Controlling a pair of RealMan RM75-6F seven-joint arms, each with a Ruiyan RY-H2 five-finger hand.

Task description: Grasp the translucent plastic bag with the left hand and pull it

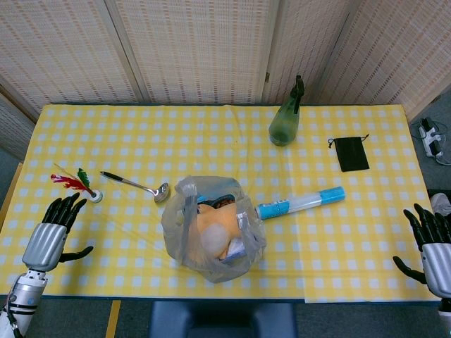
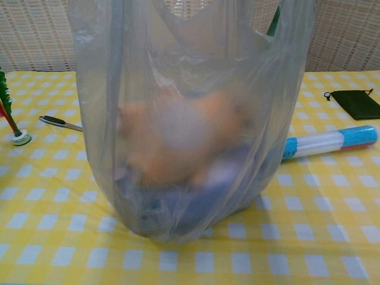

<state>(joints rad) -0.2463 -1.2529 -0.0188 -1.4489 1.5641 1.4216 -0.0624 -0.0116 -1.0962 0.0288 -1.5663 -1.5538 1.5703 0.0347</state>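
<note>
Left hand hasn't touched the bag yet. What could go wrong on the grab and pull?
1. The left hand is open at the table edge, well apart from the translucent plastic bag; its likely path passes the spoon and the feathered shuttlecock, which it may knock.
2. The bag stands upright and full; pulling a handle high may tip it and spill its contents.
3. The blue-capped tube lies against the bag and may roll.

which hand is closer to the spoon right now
Left. The left hand sits open at the table's near left edge, a short way from the spoon. The right hand is at the near right edge, beyond the plastic bag.
</note>
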